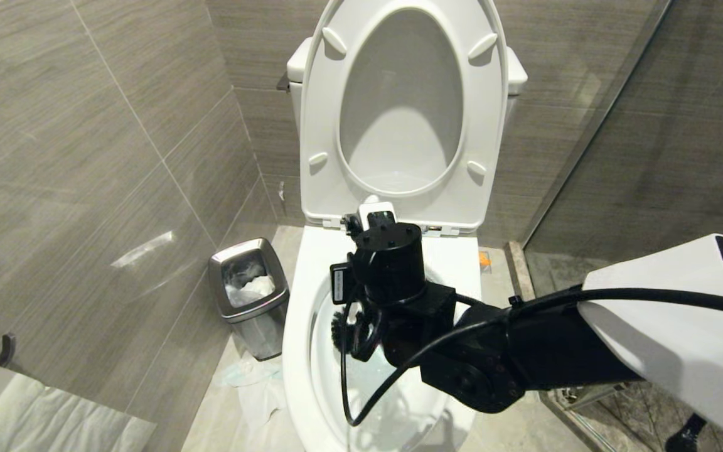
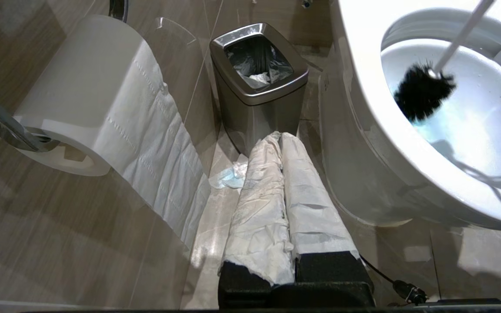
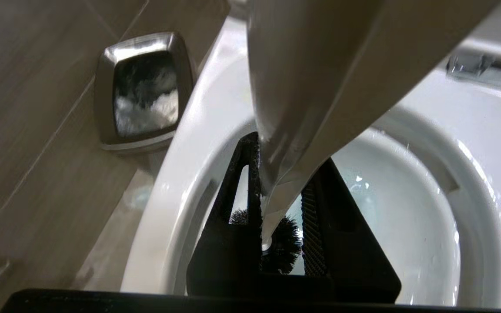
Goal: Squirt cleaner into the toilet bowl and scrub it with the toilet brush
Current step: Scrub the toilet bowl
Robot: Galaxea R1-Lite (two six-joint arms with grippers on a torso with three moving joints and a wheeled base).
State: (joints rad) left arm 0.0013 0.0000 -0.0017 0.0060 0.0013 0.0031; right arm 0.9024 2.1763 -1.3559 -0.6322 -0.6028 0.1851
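My right fingers are clamped on the brush handle, its black head low against the bowl wall at the left, above the teal cleaner. My left fingers, paper-wrapped, are pressed together and empty near the bin. I judge I am mid-scrub; next I should sweep the bristles round the wall, keeping pressure.

Head view looking down from above, toilet bowl at 6 o'clock, bin around 9. Left wrist beside the paper roll, facing bin and bowl. Right wrist jammed right over the bowl. Bowl and bin shared by all three.
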